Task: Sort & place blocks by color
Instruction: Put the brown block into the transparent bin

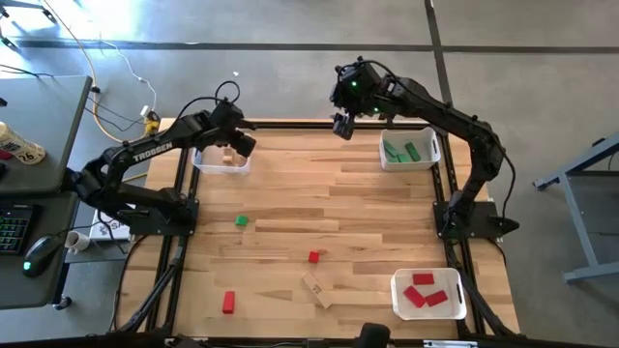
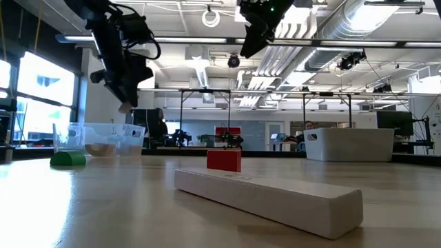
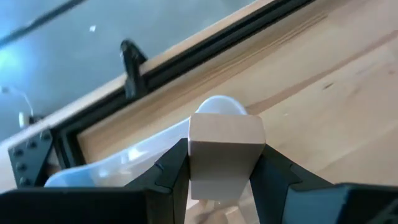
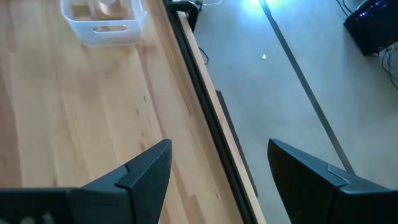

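My left gripper (image 1: 239,145) is shut on a tan block (image 3: 225,134) and hangs above the clear bin (image 1: 221,160) at the table's far left, which holds tan blocks. My right gripper (image 1: 341,126) stands open and holds nothing, high over the far edge, left of the bin (image 1: 411,151) with green blocks. On the table lie a green block (image 1: 241,221), a red block (image 1: 313,256), another red block (image 1: 228,302) and a tan bar (image 1: 317,288). A third bin (image 1: 428,293) at the near right holds red blocks. My left gripper pinches the tan block between its two fingers, one on each of two opposite sides (image 3: 198,163). The fingers slant down toward the right. The block is lifted clear, above the bin's rim (image 3: 149,149), as the low view shows (image 2: 126,107).
A black rail frame (image 1: 290,124) runs round the wooden tabletop. Bare wood lies between the far bins and the loose blocks. A desk with a keyboard and mouse (image 1: 39,253) stands beyond the left edge.
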`<act>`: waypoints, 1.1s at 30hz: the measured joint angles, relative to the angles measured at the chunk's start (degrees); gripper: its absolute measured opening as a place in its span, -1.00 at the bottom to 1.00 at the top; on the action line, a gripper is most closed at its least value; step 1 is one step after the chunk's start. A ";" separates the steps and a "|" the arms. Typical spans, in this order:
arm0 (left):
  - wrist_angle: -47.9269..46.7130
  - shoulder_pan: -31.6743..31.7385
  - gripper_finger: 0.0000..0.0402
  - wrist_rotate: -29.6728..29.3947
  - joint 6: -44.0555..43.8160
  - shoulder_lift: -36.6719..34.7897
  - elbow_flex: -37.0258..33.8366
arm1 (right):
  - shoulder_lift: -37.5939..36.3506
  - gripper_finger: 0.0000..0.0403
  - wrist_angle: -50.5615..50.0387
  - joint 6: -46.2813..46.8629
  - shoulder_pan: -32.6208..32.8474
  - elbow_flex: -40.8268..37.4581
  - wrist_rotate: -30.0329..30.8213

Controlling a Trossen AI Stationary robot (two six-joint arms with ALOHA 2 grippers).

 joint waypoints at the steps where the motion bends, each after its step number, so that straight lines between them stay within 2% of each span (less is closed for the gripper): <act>1: -0.22 0.34 -0.47 -0.02 -0.80 0.02 -0.22 | 0.00 0.25 0.01 0.00 -0.28 0.00 0.00; 16: -0.67 1.68 -0.45 -1.75 -6.68 0.02 -5.97 | 0.00 0.25 0.03 0.52 -2.15 0.00 -0.07; 22: -0.49 2.96 -0.44 -0.84 -6.72 0.04 -8.00 | 0.41 0.25 0.01 3.23 -2.13 -0.01 -4.05; 33: 0.75 2.98 -0.35 -0.25 -9.84 0.15 -8.10 | 2.79 0.25 -2.27 5.57 -2.07 -0.59 -6.21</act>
